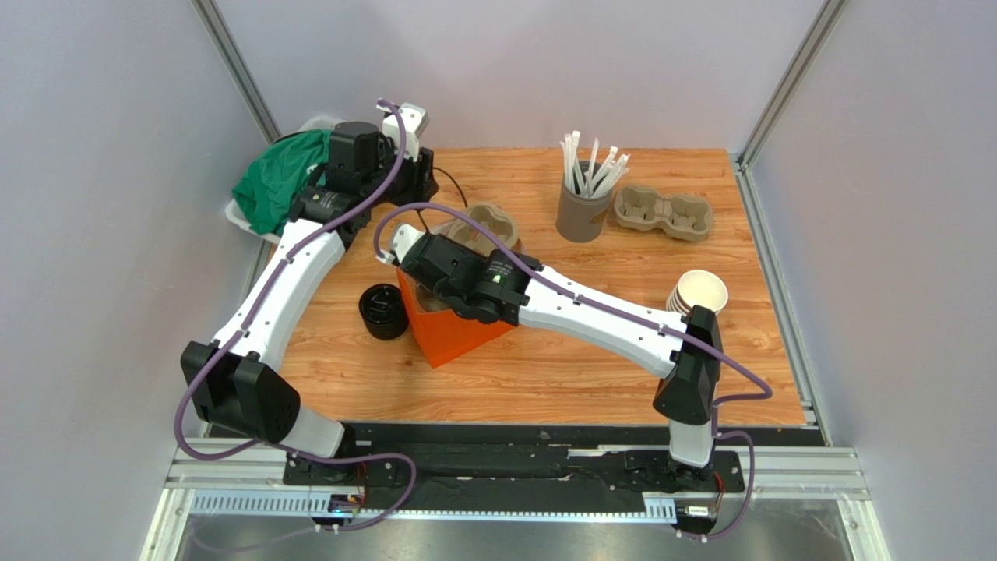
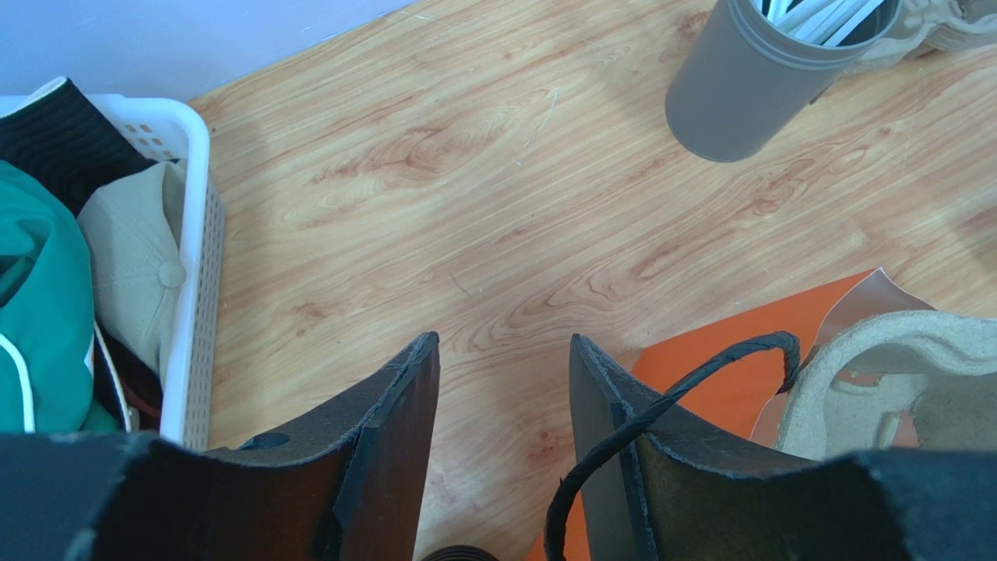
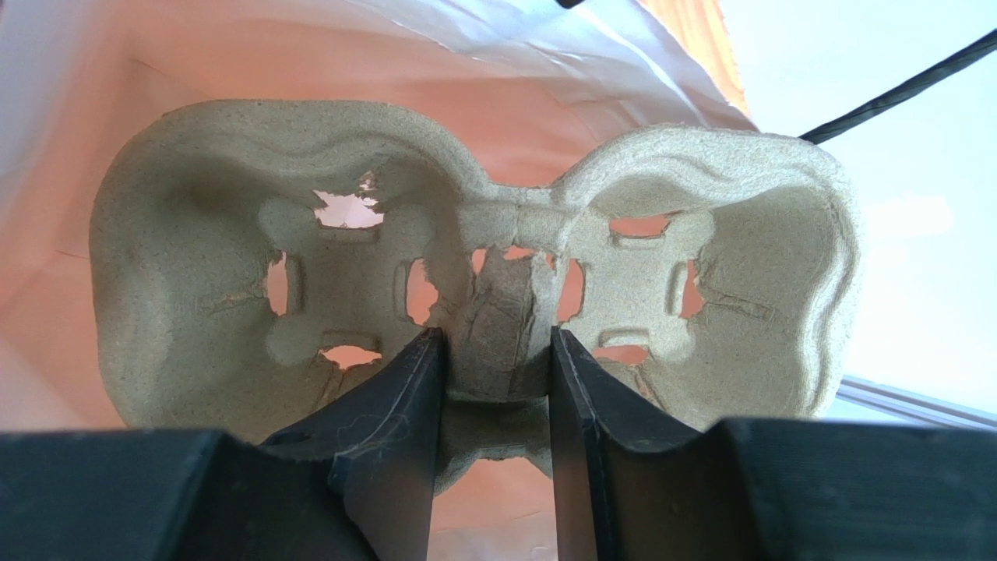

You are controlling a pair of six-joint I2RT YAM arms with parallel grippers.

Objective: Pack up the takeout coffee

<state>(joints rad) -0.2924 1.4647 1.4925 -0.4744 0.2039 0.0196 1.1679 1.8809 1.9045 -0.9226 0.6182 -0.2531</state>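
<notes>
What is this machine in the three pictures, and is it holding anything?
These are two robot arms bolted at the near edge of a wooden table, each ending in a two-finger gripper. The wide picture looks down from above; the other two come from cameras on the wrists. On the table: an orange bag, a round black lid, a grey cup of straws, a spare cup carrier and stacked tan cups. The right gripper pinches a cardboard cup carrier by its middle ridge at the bag's opening. The left gripper is open, the bag's black handle lying across one finger.
</notes>
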